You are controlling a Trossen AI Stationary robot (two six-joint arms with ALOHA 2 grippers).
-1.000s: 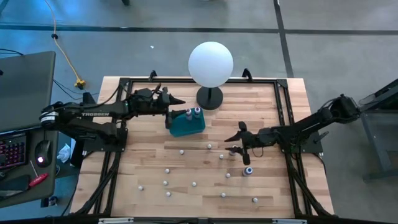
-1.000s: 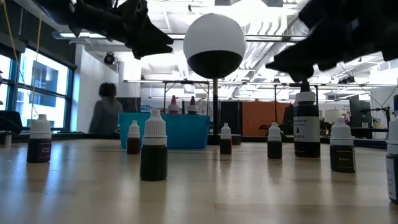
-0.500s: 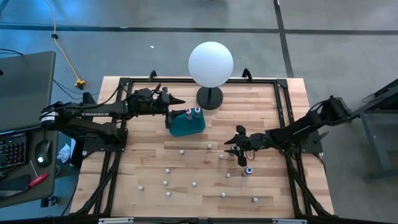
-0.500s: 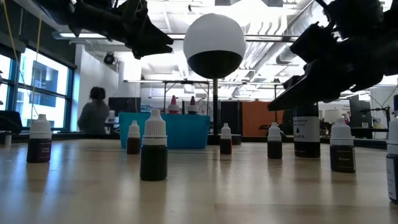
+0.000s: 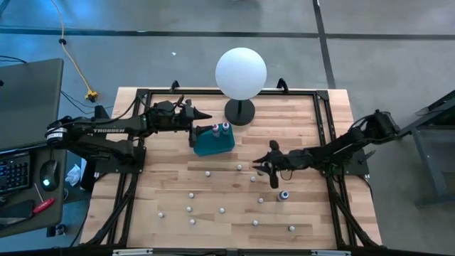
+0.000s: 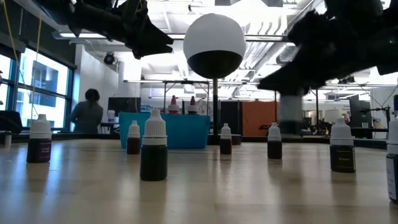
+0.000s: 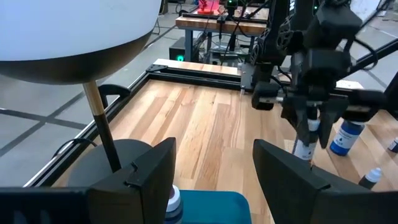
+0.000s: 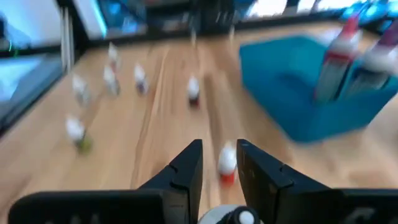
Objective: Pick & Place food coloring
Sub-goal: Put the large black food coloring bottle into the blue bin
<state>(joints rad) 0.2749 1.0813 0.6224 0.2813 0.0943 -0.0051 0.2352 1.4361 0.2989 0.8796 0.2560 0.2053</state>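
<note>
The food coloring is a set of tiny white-capped bottles. Several stand scattered on the wooden table [image 5: 213, 206], and two stand in the teal tray [image 5: 213, 141]. My right gripper [image 5: 269, 169] is over the table's middle right, shut on one dark bottle [image 6: 289, 115], which shows blurred in the low view. My left gripper [image 5: 202, 116] hovers open above the tray's left end and holds nothing; its two fingers stand wide apart in the left wrist view [image 7: 211, 168]. My right gripper pinches the bottle by its capped top [image 7: 313, 124] between the two fingers, coming from the side and pointing nearly level. The body [image 7: 303, 149] hangs below the fingers, slightly tilted and lifted clear of the table. The white cap [image 8: 233, 218] shows between the fingers in the right wrist view.
A big white globe [image 5: 242, 71] on a black stand [image 5: 239, 112] rises at the table's far side, right beside the tray. A blue-topped bottle [image 5: 284, 194] stands just near of my right gripper. A person [image 6: 87, 112] is in the room beyond.
My right gripper has come down over the dark bottle that stood on the table, then raised it clear and carried it a little toward the table's left. The person in the background has walked leftward.
</note>
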